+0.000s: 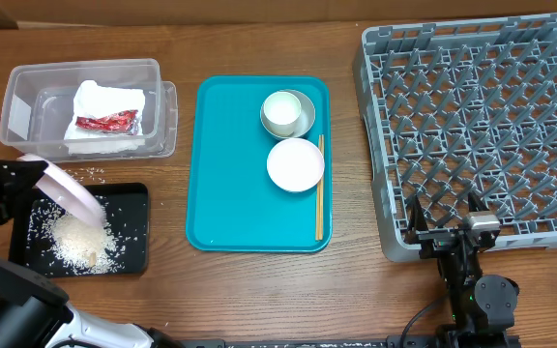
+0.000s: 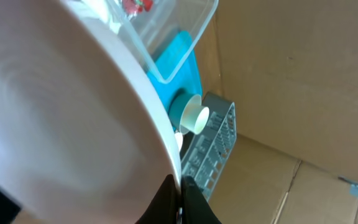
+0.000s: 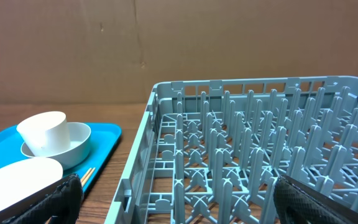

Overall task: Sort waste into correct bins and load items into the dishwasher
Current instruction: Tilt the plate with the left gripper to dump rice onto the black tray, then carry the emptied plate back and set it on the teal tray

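Observation:
My left gripper is shut on the rim of the pale plate, tilted steeply over the black tray, where rice scraps lie in a heap. The plate fills much of the left wrist view. The clear tub holds white napkins and the red wrapper. On the teal tray stand the white cup in the grey-green bowl, the small white bowl and the chopsticks. My right gripper is open by the grey rack's near edge.
A few loose rice grains lie on the wood between the clear tub and the black tray. A cardboard wall stands behind the table. The rack also shows in the right wrist view.

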You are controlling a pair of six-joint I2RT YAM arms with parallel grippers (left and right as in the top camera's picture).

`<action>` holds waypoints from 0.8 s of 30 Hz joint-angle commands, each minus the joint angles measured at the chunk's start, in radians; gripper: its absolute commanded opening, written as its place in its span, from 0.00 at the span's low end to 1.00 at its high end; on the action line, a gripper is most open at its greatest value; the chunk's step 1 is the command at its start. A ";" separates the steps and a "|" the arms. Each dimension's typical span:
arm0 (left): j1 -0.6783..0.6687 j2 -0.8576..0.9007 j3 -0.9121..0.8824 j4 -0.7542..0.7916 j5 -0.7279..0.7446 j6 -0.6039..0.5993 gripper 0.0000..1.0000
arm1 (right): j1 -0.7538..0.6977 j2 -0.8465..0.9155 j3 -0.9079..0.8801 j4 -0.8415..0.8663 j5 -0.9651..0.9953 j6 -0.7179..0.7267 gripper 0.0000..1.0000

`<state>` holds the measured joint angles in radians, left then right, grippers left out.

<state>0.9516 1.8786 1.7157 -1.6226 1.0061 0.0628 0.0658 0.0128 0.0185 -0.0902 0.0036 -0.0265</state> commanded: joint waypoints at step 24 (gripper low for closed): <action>-0.512 -0.192 0.000 -0.067 -0.260 -0.077 0.04 | -0.005 -0.010 -0.010 0.006 -0.005 0.000 1.00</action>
<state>0.5362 1.7676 1.7134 -1.6863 0.8284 0.0330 0.0658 0.0128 0.0185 -0.0898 0.0036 -0.0261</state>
